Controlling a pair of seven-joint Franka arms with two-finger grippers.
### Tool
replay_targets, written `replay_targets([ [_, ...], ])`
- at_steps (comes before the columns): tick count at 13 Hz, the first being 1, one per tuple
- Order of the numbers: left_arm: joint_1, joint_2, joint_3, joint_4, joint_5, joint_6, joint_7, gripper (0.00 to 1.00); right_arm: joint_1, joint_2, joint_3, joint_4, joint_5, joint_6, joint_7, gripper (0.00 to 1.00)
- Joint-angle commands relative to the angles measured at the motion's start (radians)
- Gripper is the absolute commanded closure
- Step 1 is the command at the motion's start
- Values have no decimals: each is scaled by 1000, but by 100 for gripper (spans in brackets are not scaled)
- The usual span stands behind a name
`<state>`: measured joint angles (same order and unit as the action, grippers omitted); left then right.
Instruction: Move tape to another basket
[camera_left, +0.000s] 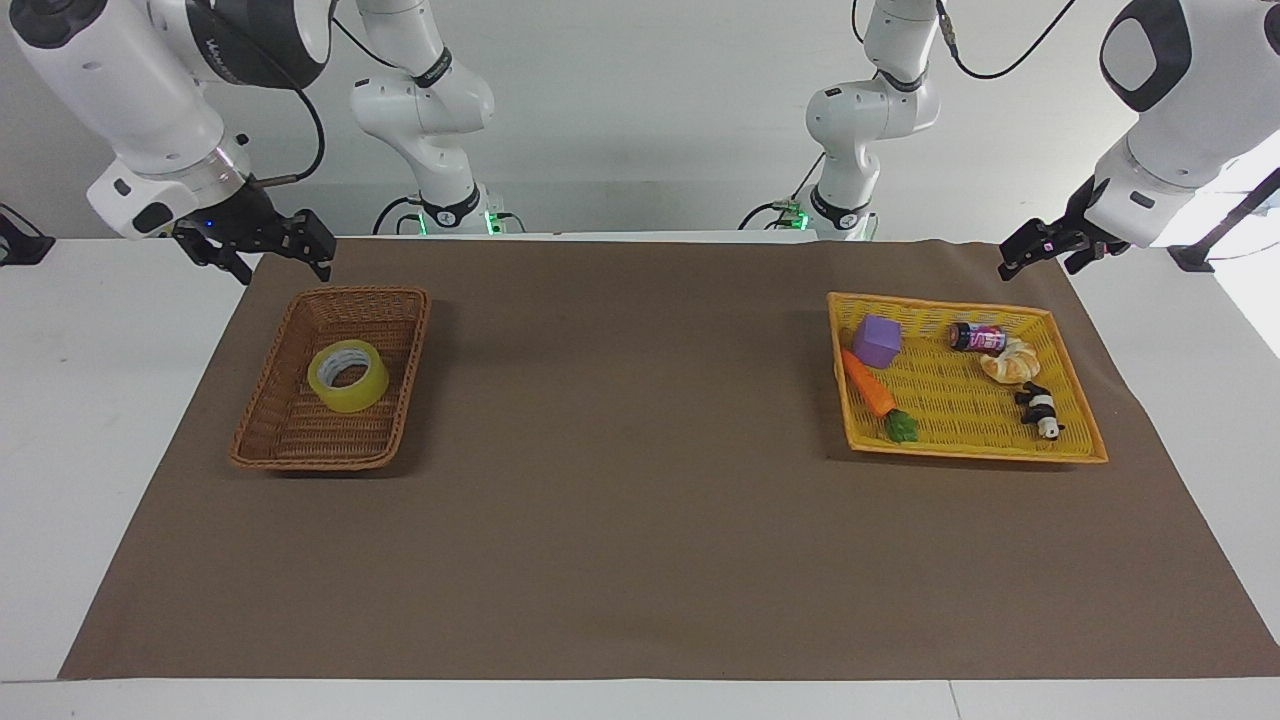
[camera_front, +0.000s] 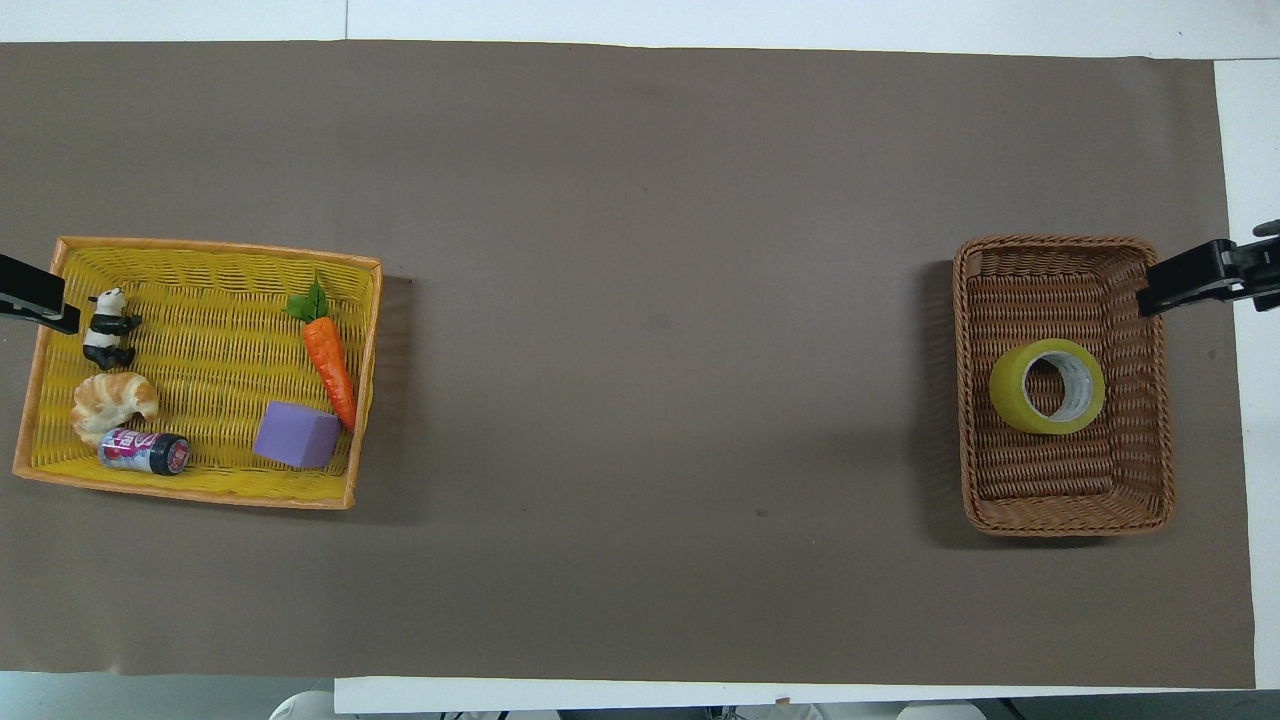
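While tape (camera_left: 348, 375) lies in basket (camera_left: 300, 440) | right claw (camera_left: 270, 260) released, seemingly above basket's robot-side corner

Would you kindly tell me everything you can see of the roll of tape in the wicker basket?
The tape is a wide roll of translucent yellow packing tape around a pale core, whose hole faces upward. It lies flat on the floor of the deep brown woven basket, roughly mid-basket, toward the right arm's end of the table. Only the basket's weave touches it; neither gripper is on it, and nothing else shares the basket with it.
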<state>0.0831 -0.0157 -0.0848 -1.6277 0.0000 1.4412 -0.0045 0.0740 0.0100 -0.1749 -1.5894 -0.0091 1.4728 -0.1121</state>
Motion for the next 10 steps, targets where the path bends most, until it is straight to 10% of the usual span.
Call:
replay_targets([
  [1,-5,-12,3,-11,20,-10,1,0,-14,4,5,12,-21,-5,11,0],
  [10,-5,-12,3,-11,20,-10,1,0,-13,-41,8,-55,-28,-16,14,0],
])
